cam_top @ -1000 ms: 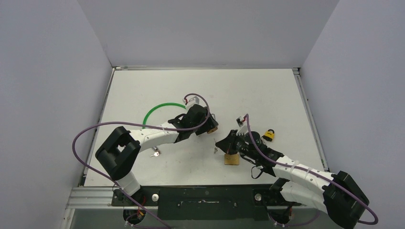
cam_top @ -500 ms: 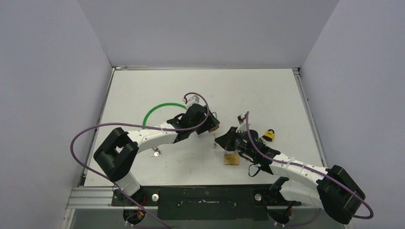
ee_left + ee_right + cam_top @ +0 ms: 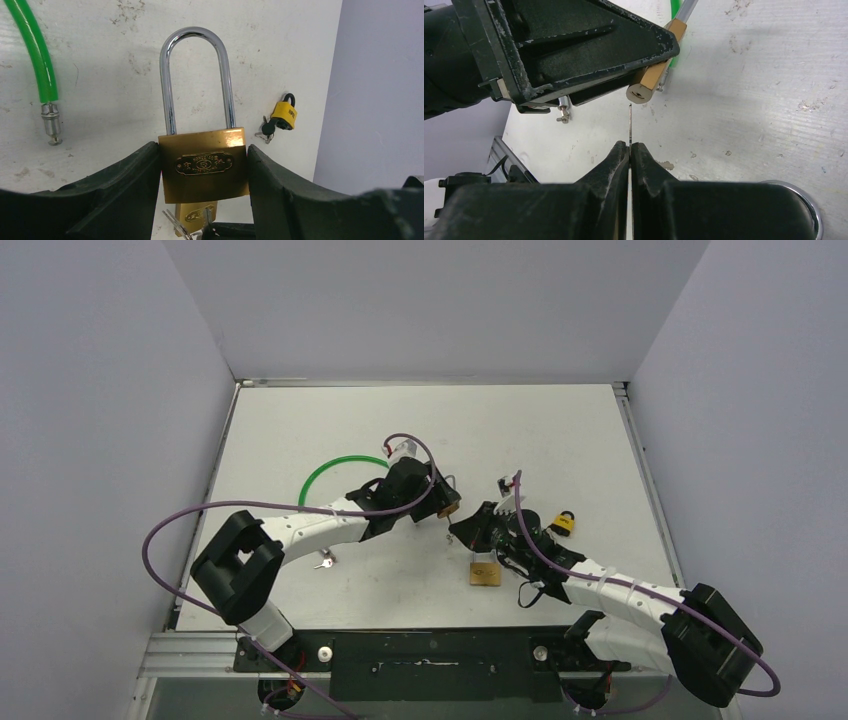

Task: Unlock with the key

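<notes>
One narrow gap between them: right gripper (image 3: 629,147) pinches key (image 3: 629,122), left gripper (image 3: 201,147) clamps padlock (image 3: 202,170)

Held above the table's (image 3: 520,430) middle is the long-shackle padlock (image 3: 447,508), a key (image 3: 629,122) just right of it, the cable loop (image 3: 330,468) to its left, a second padlock (image 3: 485,573) nearer the front edge, a small padlock (image 3: 565,524) toward the right edge, and seemingly a loose key (image 3: 323,563) front-left.

This is looking like a robotics lab test cell; plain pale-grey partition walls (image 3: 420,300) are closing in a scuffed white desk (image 3: 520,430) on three sides; two white-and-black robot arms (image 3: 310,525) are sitting bolted side by side to a slotted aluminium rail (image 3: 200,650) at its near edge; long purple cables (image 3: 250,503) are looping loose off them.
</notes>
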